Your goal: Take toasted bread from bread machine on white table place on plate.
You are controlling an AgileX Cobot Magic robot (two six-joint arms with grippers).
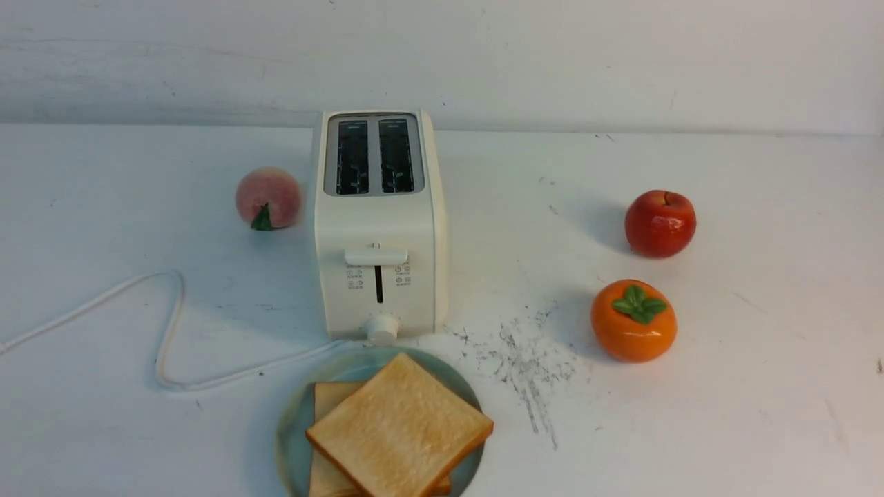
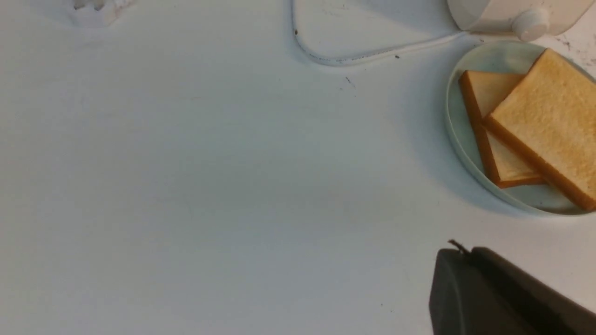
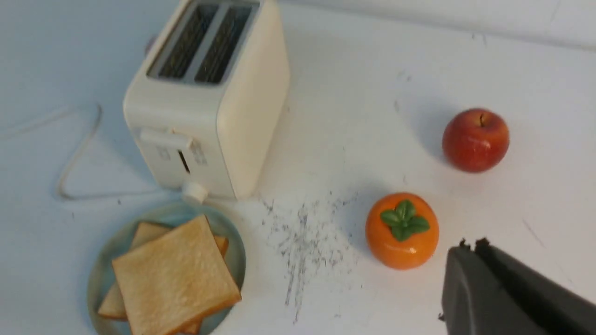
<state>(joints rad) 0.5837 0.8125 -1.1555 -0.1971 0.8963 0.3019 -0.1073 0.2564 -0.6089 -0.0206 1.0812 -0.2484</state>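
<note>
Nearest, the left gripper (image 2: 460, 251) and the right gripper (image 3: 471, 244) both hang clenched, jaws together and grasping nothing, above the white table (image 1: 760, 400); beyond them the toasted bread (image 1: 400, 431) lies as two overlapping slices on the plate (image 1: 293, 428), just before the bread machine (image 1: 376, 228) standing farther back.

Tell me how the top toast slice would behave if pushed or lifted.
The top slice looks thick, so probably stiff, not floppy. It rests skewed on the lower slice, one corner reaching the plate rim, so a push may slide it off. Its dry face seems unlikely to slip in a grip.
</note>
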